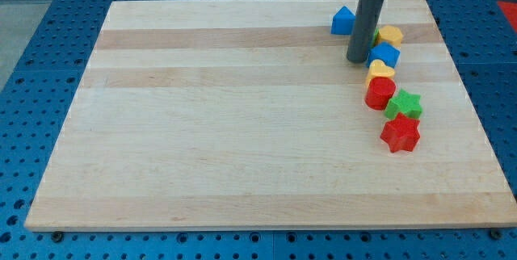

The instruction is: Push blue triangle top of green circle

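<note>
tip [358, 60] of my end effector, a bare rod with nothing to open or close, sits on the surface [242, 131]. blue triangle [342, 21] lies just up-left of it, near the top edge. green circle isn't identifiable; a green sliver [376, 33] shows behind the rod. the target side is unclear.

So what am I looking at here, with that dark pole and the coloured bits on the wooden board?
There is one camera, looking down at a wooden board. The dark pole is the end of a robot arm; it has no hand and holds nothing, it only pushes. My tip rests below and slightly right of the blue triangle, beside a second blue block. Behind the pole peeks a green piece, mostly hidden. Running down the view's right are two yellow blocks, a red block, a green star and a red star.
</note>
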Action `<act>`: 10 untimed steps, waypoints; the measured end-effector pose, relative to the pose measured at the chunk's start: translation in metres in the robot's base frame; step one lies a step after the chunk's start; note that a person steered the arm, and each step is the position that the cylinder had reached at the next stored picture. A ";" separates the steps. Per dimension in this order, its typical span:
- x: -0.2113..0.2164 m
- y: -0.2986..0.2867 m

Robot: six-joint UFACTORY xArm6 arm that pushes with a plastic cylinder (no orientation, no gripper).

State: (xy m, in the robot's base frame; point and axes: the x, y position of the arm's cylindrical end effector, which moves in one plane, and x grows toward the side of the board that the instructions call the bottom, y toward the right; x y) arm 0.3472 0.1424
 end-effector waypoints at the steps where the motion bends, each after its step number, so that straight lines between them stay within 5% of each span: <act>1: -0.023 0.000; 3: -0.056 0.000; 5: -0.034 -0.008; 10: -0.067 -0.043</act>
State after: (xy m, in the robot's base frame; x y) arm 0.2806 0.0992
